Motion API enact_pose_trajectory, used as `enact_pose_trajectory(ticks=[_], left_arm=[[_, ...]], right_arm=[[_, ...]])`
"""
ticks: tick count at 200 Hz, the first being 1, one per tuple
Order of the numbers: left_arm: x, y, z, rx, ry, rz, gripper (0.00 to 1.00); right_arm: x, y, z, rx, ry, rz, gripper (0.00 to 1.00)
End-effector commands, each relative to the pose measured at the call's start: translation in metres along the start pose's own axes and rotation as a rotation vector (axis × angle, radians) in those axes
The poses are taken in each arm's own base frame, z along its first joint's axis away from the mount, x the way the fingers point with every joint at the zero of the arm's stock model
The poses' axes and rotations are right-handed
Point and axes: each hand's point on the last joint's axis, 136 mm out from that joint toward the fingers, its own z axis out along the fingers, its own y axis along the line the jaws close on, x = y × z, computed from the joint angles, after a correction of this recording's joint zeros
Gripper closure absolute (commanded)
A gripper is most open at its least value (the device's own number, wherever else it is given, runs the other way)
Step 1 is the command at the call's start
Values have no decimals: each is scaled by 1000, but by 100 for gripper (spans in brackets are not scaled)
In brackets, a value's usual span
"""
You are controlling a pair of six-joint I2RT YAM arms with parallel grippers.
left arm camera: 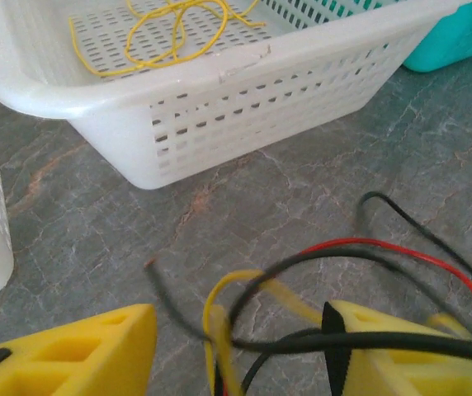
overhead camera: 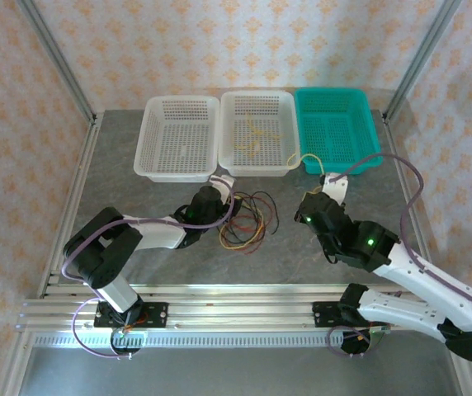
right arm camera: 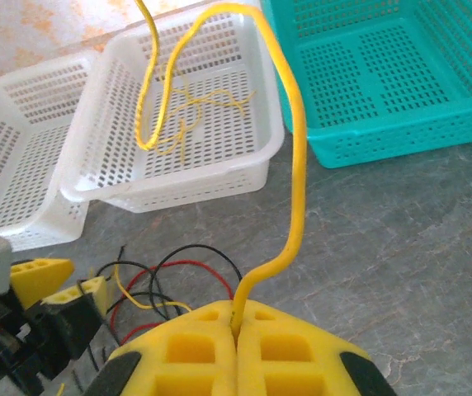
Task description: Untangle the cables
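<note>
right fingers (right arm camera: 195, 351) pinch a thin, limp yellow cable (right arm camera: 290, 165); left fingers (left arm camera: 71, 355) gape around the light red-black-yellow tangle (overhead camera: 248, 221), likeliest gripped by a loose loop.

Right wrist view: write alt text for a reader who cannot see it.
The right gripper, jaws shut, pinches a yellow cable that arches up before a white basket. A teal basket sits to its right; red and black cables lie on the table.

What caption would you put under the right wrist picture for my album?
Right gripper pinching a yellow cable that arcs up in front of the white basket.
</note>
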Motion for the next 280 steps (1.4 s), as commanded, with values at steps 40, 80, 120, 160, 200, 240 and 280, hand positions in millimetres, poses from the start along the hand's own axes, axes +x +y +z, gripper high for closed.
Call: enact_pose_trajectory(ticks=[40,80,120,160,200,240,280], left_arm=[[-37,7,-38,-10,-8,-230,11],[-54,21,-66,-58,-39,-356,0],[-72,36,-84,-50,-94,-486,1],[-83,41,-81,1,-112,-531,1],[-83,44,-63,38,-82,-571,0],[-73,50,-45,34,-32,-585,1],[-59,47,-38,51,11,-576,1]], right_arm=[[1,19,25,-67,56,8,100],[-8,33,57,-127,104,28,100],[-31,46,106,-130,116,68,100],[-47,59,170,-138,162,129,100],[-60,78,239,-134,216,135,100],[-51,96,308,-115,297,112,100],[-35,100,356,-75,347,99,100]])
